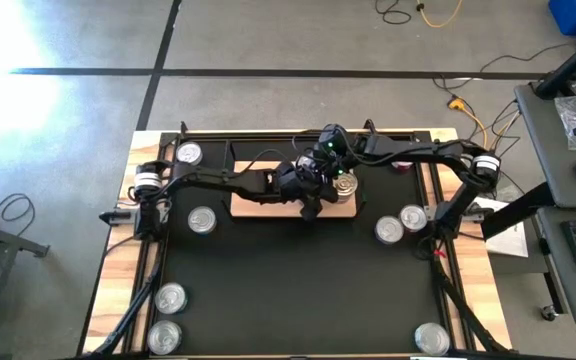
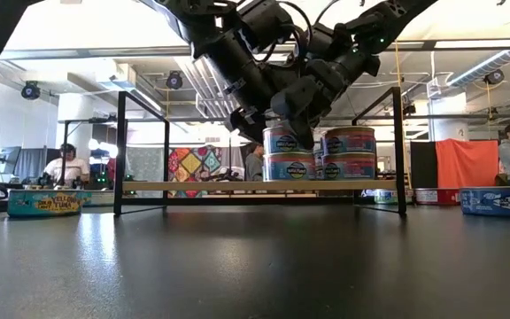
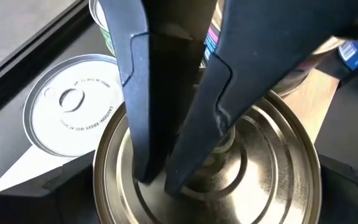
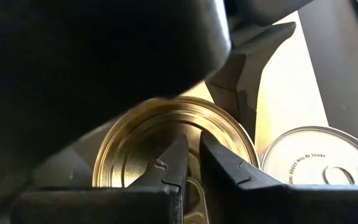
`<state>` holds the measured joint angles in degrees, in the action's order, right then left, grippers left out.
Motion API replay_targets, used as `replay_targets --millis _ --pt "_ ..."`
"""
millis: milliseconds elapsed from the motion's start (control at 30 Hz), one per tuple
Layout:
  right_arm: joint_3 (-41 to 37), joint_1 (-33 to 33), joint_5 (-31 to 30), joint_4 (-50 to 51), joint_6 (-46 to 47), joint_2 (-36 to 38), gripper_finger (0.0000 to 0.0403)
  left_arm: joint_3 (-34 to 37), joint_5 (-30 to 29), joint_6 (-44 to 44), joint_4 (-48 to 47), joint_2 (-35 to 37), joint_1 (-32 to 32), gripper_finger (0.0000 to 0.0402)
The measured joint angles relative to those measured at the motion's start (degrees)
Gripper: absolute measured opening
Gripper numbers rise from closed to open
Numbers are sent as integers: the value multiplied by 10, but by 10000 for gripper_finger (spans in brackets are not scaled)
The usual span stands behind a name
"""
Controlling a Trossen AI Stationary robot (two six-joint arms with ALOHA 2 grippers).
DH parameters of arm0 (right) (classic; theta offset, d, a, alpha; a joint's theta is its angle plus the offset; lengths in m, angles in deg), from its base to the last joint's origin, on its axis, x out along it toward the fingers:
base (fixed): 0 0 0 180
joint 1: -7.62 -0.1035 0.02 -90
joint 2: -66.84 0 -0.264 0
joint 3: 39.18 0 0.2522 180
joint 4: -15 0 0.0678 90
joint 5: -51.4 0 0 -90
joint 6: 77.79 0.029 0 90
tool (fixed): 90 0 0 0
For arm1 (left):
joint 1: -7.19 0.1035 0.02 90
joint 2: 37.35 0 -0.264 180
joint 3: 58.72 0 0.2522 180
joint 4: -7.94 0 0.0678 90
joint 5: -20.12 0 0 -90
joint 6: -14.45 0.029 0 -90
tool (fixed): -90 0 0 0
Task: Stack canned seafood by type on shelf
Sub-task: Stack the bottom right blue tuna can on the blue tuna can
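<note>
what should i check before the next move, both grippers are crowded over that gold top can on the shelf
1. Gold-top can sits square on the can under it: ok, low view shows a straight two-high stack.
2. Right gripper shut, tips on the can's top: ok.
3. Left gripper at the can: ok, but whether it grips the can's sides: cannot tell.
4. Room between the two arms: not ok, they overlap closely above the shelf.
5. Neighbouring silver-top can clear of the fingers: ok.
</note>
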<state>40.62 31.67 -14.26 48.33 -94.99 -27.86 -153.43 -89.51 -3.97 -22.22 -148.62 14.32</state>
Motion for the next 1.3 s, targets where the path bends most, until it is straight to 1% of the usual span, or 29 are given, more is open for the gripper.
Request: replay_targets --millis 300,500,800,1000,1200,1300 --pt "-10 -1 -25 -4 -8 -6 33 1 11 19 -21 10 -1 400" --pt "-26 -1 -25 -9 -8 -6 33 1 26 25 -35 18 -1 400" --pt "-27 -1 -25 -9 -1 -6 33 2 53 31 -45 29 -3 400" --pt "-27 -1 -25 -8 1 -6 33 2 82 33 -52 29 2 400" --pt "-27 -1 -26 -9 1 -6 33 1 89 34 -62 30 9 400" --pt "-27 -1 -27 -9 1 -6 33 1 89 56 -63 30 10 400"
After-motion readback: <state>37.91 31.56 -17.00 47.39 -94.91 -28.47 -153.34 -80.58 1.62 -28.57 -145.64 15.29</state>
